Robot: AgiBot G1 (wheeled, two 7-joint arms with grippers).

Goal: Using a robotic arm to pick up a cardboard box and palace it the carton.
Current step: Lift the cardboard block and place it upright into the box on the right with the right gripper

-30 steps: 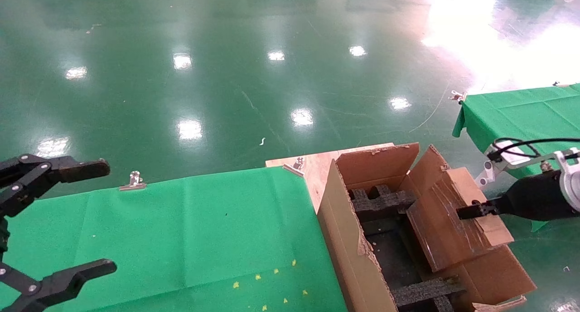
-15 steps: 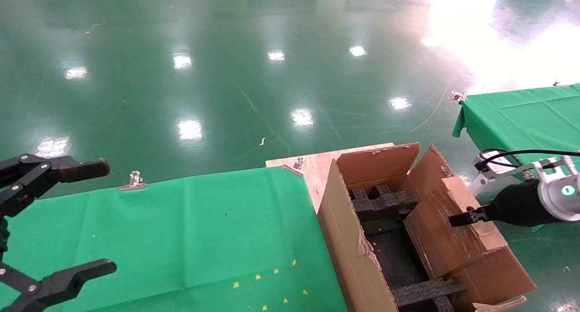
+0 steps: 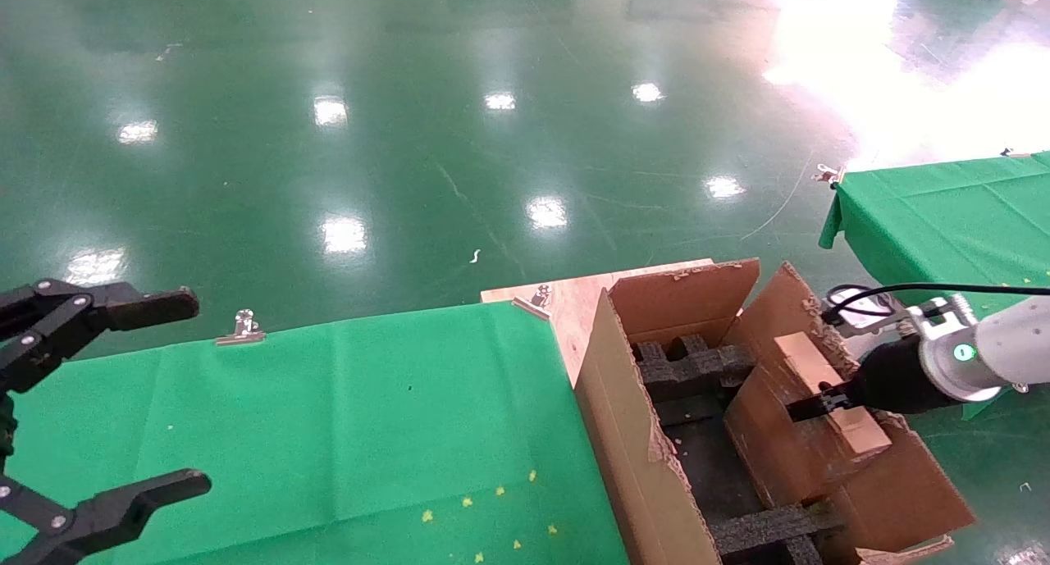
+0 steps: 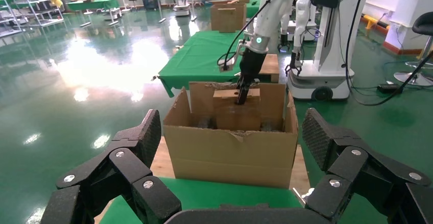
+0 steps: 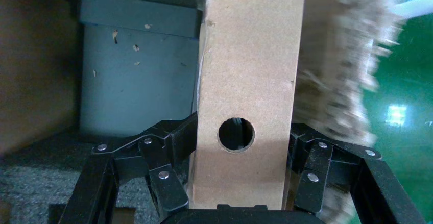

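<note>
The carton (image 3: 632, 434) stands at the right-hand end of the bench (image 3: 328, 417), its ragged flaps up and black foam inserts (image 3: 693, 364) across its floor, and the biggest risk, as I judge it, lies in those inserts: if the load comes down on a foam rib rather than into the gap between them, it will perch crooked instead of seating. The cardboard box (image 3: 800, 421) hangs tilted, on edge, partly inside the carton near its right wall, so a corner could catch the torn right flap (image 3: 902, 483) and twist. The right gripper (image 5: 240, 178) has its fingers clamped on the box's two broad faces near the middle of their length; even held about centrally, the box might pivot or slip. The left gripper (image 3: 107, 401), fingers spread wide, idles over the bench's left edge.
</note>
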